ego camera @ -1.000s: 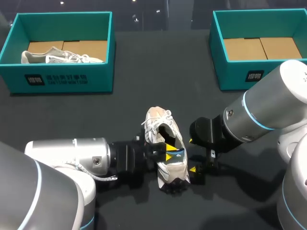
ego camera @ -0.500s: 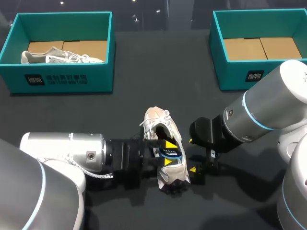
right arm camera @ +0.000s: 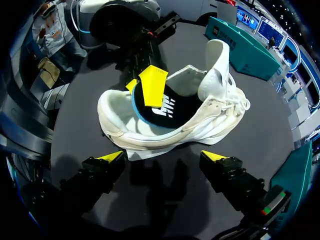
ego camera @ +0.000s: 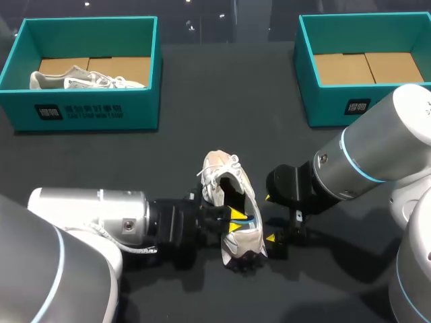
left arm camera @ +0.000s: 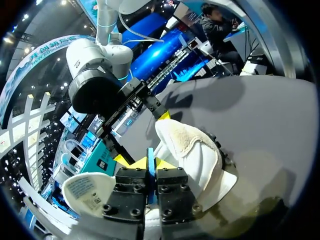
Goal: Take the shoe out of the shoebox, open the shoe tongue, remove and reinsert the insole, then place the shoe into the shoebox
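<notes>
A white sneaker [ego camera: 217, 176] lies on the dark table in the middle, its opening turned toward my right gripper [right arm camera: 164, 157] and its tongue [right arm camera: 218, 62] pulled up. My left gripper [ego camera: 235, 221] reaches into the shoe's opening from the left, shut on the blue edge of the black insole [right arm camera: 165, 107]. In the left wrist view that thin blue edge [left arm camera: 150, 159] shows pinched between the fingers. My right gripper [ego camera: 269, 217] stands wide open just right of the heel, with nothing between its fingers.
A teal shoebox [ego camera: 87, 111] at the back left holds a second white shoe [ego camera: 81, 79]. Another teal shoebox [ego camera: 337, 108] at the back right shows only its cardboard bottom. Bare table lies between the boxes and the sneaker.
My left gripper's fingers stood apart half a second ago and have closed again on the insole inside the shoe. The right arm and the shoe have not moved.
</notes>
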Motion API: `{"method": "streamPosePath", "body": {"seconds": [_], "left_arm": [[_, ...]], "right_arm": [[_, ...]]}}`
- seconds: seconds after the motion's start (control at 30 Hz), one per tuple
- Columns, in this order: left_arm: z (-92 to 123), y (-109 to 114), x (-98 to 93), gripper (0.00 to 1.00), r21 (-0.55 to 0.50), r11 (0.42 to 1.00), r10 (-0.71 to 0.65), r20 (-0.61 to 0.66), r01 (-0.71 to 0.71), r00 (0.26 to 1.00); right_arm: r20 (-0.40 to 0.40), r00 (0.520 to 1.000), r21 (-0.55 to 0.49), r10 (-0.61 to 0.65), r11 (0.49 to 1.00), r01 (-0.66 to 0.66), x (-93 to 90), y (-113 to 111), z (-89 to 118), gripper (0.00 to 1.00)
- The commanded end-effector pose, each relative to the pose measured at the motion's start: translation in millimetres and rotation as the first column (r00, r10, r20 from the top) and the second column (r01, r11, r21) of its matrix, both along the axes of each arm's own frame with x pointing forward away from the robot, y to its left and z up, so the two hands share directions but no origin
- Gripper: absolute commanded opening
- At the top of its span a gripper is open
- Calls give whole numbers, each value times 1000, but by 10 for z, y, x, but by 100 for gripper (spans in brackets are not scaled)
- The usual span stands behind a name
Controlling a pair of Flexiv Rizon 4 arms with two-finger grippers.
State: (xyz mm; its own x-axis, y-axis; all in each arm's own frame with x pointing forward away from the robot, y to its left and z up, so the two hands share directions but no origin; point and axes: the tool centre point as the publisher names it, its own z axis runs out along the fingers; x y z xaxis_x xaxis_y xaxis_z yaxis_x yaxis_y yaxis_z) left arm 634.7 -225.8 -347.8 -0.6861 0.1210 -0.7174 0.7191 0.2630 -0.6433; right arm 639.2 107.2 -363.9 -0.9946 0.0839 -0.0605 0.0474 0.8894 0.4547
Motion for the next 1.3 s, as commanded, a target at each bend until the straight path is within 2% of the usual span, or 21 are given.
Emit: {"method": "streamPosePath", "body": {"seconds": [0.03,0.17,0.3,0.33,0.37,0.4,0.47,0.53,0.87,1.07,1.3], "left_arm": [[-104,-20,136,0,8,1000,6,5,-6,1000],[-120,26,207,0,7,1000,21,-10,-21,1000],[-59,68,184,0,0,1000,17,-47,-17,999],[-35,77,167,4,-5,1000,12,-54,-12,998],[-6,85,148,20,-10,1000,6,-65,-7,998],[23,90,126,27,-10,1000,3,-68,-4,998],[78,97,86,35,-15,1000,-10,-85,9,996],[125,102,51,39,-14,1000,-18,-93,17,995],[262,87,-89,42,30,997,-70,-183,77,981],[284,62,-82,45,102,986,-105,-240,133,965],[352,150,-33,45,189,962,-140,-282,198,949]], "right_arm": [[2,1000,-2,-2,1000,2,-15,3,-3,100],[2,1000,-2,-2,1000,2,-15,3,-3,100],[2,1000,-2,-2,1000,2,-15,3,-3,100],[2,1000,-2,-2,1000,2,-15,3,-3,100],[2,1000,-2,-2,1000,2,-15,3,-3,100],[2,1000,-2,-2,1000,2,-15,3,-3,100],[2,1000,-2,-2,1000,2,-15,3,-3,100],[2,1000,-2,-2,1000,2,-15,3,-3,100],[2,1000,-2,-2,1000,2,-15,3,-3,100],[2,1000,-2,-2,1000,2,-15,3,-3,100],[2,1000,-2,-2,1000,2,-15,3,-3,100]]}}
